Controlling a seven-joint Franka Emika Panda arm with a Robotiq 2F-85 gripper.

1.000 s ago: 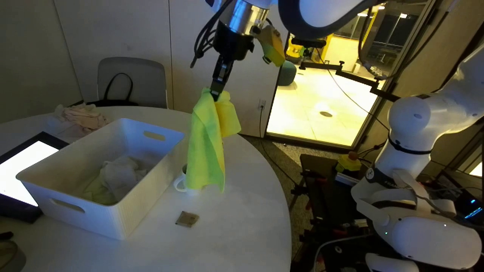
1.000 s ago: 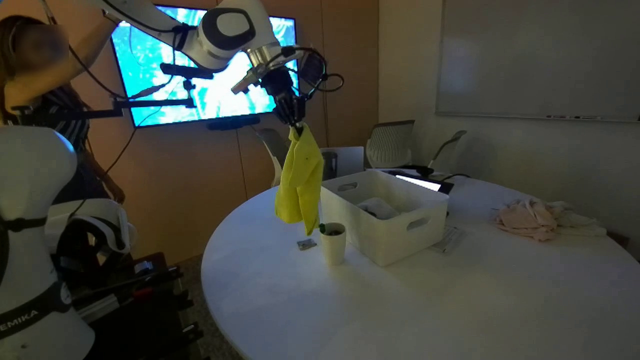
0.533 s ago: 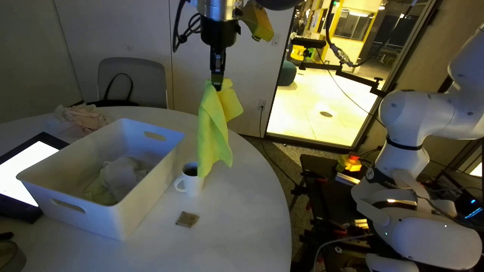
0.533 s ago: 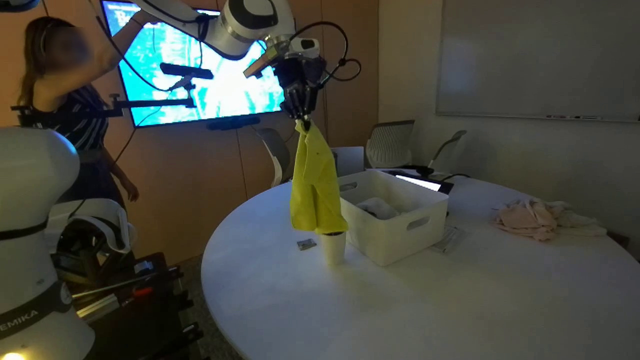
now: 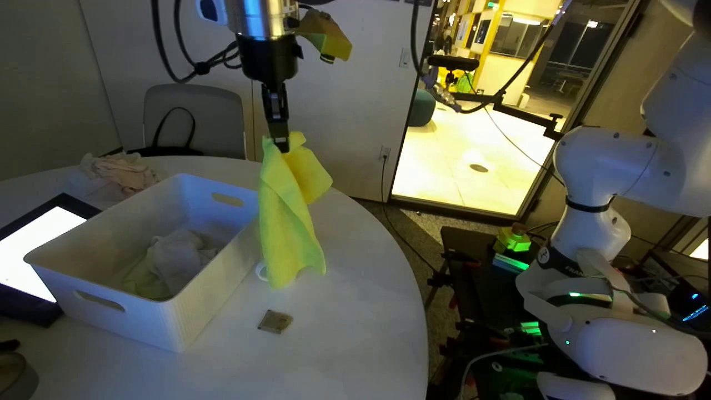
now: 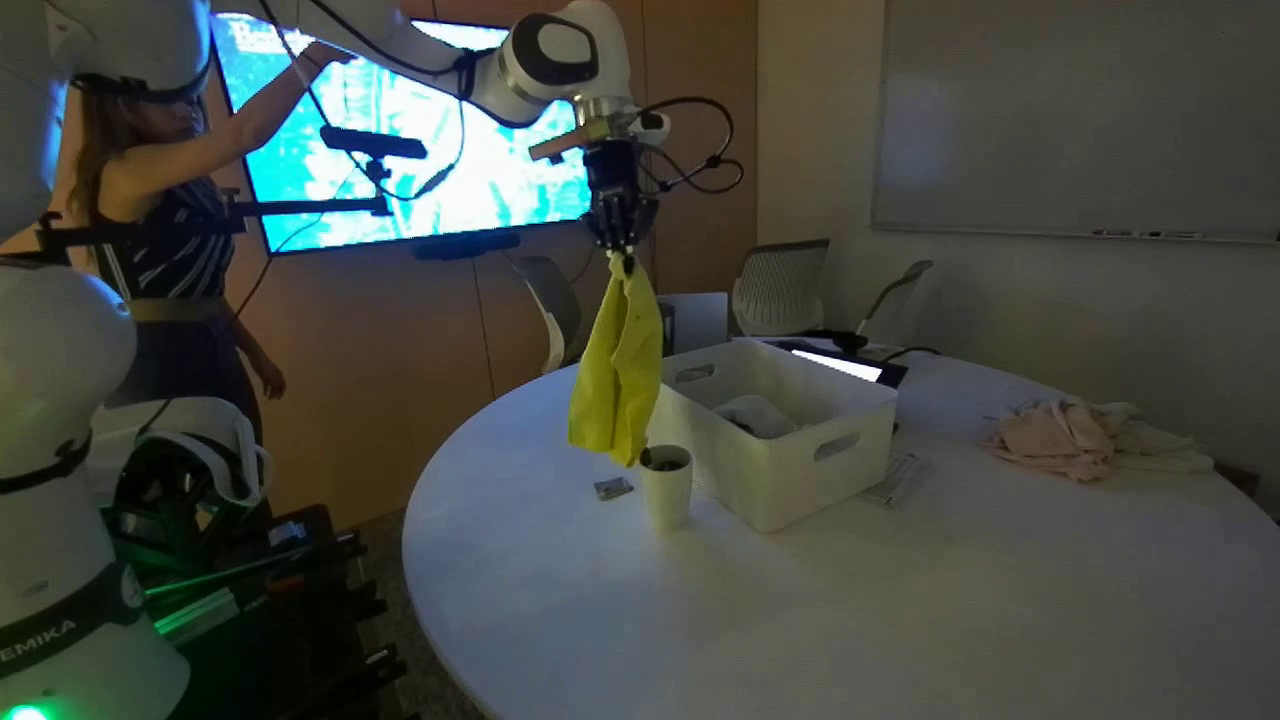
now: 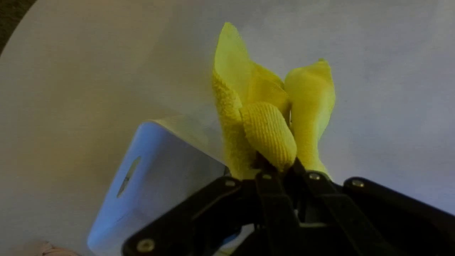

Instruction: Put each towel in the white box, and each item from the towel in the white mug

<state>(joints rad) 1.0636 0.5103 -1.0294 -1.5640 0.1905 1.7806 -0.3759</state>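
My gripper [image 5: 280,145] is shut on the top of a yellow-green towel [image 5: 289,222], which hangs in loose folds above the table. In the wrist view the towel [image 7: 309,103] bunches up around the fingertips. Beside it stands the white box [image 5: 205,305]. Inside the box lie a second yellow-green towel [image 5: 143,282] and a whitish cloth [image 5: 178,261]. The white mug [image 6: 667,505] is upright between towel and box, with something dark inside; in an exterior view only its handle [image 5: 261,271] shows past the towel. A small greyish flat item [image 5: 275,321] lies on the table near the mug.
A lit tablet [image 5: 41,250] lies along the box's far side. Pinkish and white cloths [image 6: 1060,440] are heaped on the table [image 6: 900,610]. Chairs [image 6: 782,290] stand behind it. A person [image 6: 165,230] stands by the wall screen.
My arm has swung towards the box, carrying the towel, and the gripper now points more straight down. The towel has dropped slightly in the last half second. The box, mug and flat item have stayed put.
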